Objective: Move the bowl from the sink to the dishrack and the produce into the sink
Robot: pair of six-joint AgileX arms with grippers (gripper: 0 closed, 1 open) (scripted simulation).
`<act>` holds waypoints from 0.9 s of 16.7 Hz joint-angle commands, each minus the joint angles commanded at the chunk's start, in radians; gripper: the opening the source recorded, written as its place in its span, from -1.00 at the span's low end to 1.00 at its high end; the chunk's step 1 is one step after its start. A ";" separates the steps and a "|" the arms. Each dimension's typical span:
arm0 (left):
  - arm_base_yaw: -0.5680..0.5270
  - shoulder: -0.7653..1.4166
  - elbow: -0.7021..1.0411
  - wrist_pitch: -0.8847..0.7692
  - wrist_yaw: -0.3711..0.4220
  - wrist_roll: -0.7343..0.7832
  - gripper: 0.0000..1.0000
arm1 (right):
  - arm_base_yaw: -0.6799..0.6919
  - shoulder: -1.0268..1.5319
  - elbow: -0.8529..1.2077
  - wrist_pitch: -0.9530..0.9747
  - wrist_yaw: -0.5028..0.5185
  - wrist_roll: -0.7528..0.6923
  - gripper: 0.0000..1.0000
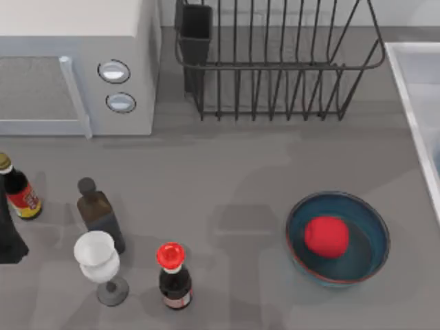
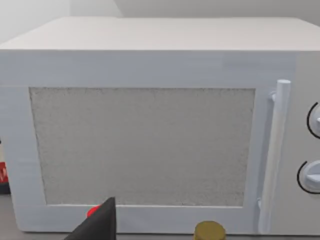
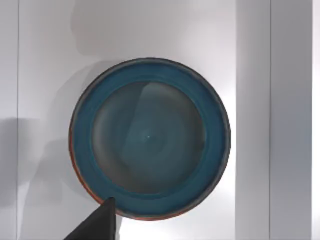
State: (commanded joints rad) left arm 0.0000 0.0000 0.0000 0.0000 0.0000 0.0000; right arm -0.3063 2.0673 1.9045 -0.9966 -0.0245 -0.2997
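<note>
White-bodied microwave (image 1: 75,69) with two round buttons fills the table's far left; just right of it stands the large black wire dishrack (image 1: 275,65). Right of the rack lies the white rectangular sink (image 1: 412,103), where a teal-blue glazed bowl (image 3: 150,137) sits — empty. Nearer than the rack, a matching bowl (image 1: 338,238) holds the smooth red fruit (image 1: 326,236). Whether either gripper's fingers are apart, I cannot tell.

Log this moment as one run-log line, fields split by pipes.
bowl: in sink, empty | produce: inside second bowl on counter | dishrack: no bowl | right gripper: above sink bowl | left gripper: facing microwave
</note>
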 joint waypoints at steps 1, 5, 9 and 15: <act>0.000 0.000 0.000 0.000 0.000 0.000 1.00 | -0.014 0.085 0.074 -0.043 0.000 -0.011 1.00; 0.000 0.000 0.000 0.000 0.000 0.000 1.00 | -0.057 0.358 0.312 -0.180 -0.002 -0.044 1.00; 0.000 0.000 0.000 0.000 0.000 0.000 1.00 | -0.078 0.493 0.429 -0.249 -0.003 -0.059 1.00; 0.000 0.000 0.000 0.000 0.000 0.000 1.00 | -0.074 0.502 0.434 -0.252 -0.003 -0.060 1.00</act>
State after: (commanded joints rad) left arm 0.0000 0.0000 0.0000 0.0000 0.0000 0.0000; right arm -0.3803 2.5692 2.3386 -1.2482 -0.0275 -0.3593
